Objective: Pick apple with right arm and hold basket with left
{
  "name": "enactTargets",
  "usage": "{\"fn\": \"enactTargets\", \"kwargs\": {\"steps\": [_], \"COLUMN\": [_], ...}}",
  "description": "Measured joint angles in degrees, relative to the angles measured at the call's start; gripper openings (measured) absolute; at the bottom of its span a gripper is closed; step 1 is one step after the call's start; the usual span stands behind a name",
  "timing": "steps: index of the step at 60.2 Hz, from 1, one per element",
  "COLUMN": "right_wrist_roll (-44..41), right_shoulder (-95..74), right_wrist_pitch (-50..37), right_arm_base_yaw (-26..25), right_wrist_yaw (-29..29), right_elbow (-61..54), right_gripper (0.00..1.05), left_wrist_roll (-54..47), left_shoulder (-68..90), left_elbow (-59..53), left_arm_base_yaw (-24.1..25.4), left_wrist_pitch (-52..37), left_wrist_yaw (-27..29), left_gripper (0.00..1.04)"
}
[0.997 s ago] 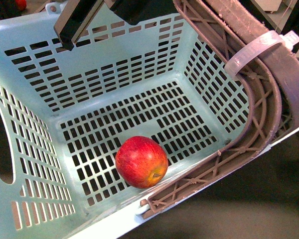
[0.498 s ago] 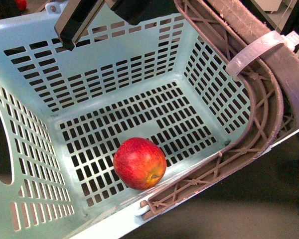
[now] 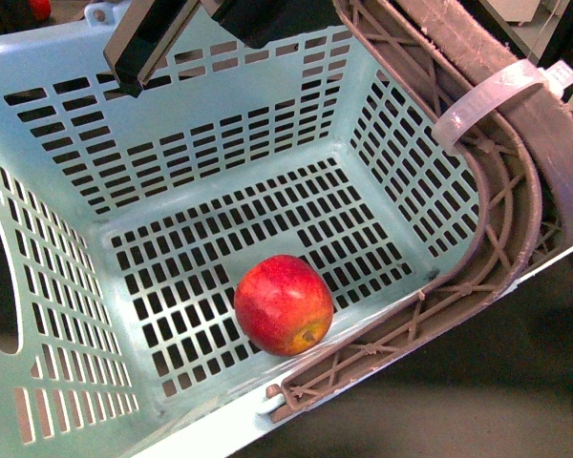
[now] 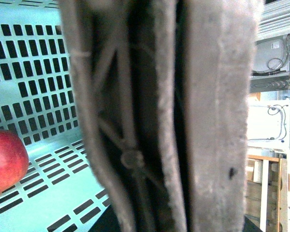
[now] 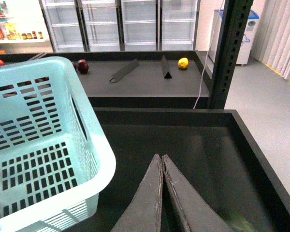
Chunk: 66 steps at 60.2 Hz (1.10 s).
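The round red apple with yellowish streaks [image 3: 284, 303] lies on the slotted floor of the pale mint-blue plastic basket [image 3: 220, 143], close to its near wall, beside the brown-mauve lattice handles [image 3: 497, 219]. These handles fill the left wrist view, so I cannot tell the left gripper's state. The right gripper [image 5: 162, 158] is pressed closed and empty outside the basket.

The apple [image 3: 284, 303] is red, streaked yellowish, with a yellow patch. The basket [image 3: 48, 67] is pale mint-blue, slotted all over; its handles [image 3: 501, 224] are brown-mauve lattice. The lemon [image 5: 183, 63] is yellow.
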<state>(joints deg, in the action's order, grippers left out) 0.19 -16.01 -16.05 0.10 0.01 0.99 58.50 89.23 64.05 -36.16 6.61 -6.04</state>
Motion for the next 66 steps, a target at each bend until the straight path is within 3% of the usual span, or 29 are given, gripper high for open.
{"fn": "enactTargets", "kwargs": {"steps": [25, 31, 47, 58, 66], "right_wrist_roll": [0.0, 0.0, 0.0, 0.0, 0.0], "right_shoulder": [6.0, 13.3, 15.6, 15.6, 15.6], "right_wrist_pitch": [6.0, 15.0, 16.0, 16.0, 16.0], "right_arm_base_yaw": [0.0, 0.0, 0.0, 0.0, 0.0], "right_wrist_yaw": [0.0, 0.1, 0.0, 0.0, 0.0], "right_elbow": [0.0, 0.0, 0.0, 0.0, 0.0], "right_gripper": [0.02, 0.02, 0.02, 0.49, 0.7], "left_wrist_roll": [0.0, 0.0, 0.1, 0.0, 0.0], "left_shoulder": [0.0, 0.0, 0.0, 0.0, 0.0], "left_elbow": [0.0, 0.0, 0.0, 0.0, 0.0], "left_arm_base_yaw": [0.0, 0.0, 0.0, 0.0, 0.0], "left_wrist_pitch": [0.0, 0.0, 0.0, 0.0, 0.0], "left_wrist_yaw": [0.0, 0.0, -0.1, 0.0, 0.0], "left_gripper": [0.15, 0.15, 0.15, 0.15, 0.15]}}
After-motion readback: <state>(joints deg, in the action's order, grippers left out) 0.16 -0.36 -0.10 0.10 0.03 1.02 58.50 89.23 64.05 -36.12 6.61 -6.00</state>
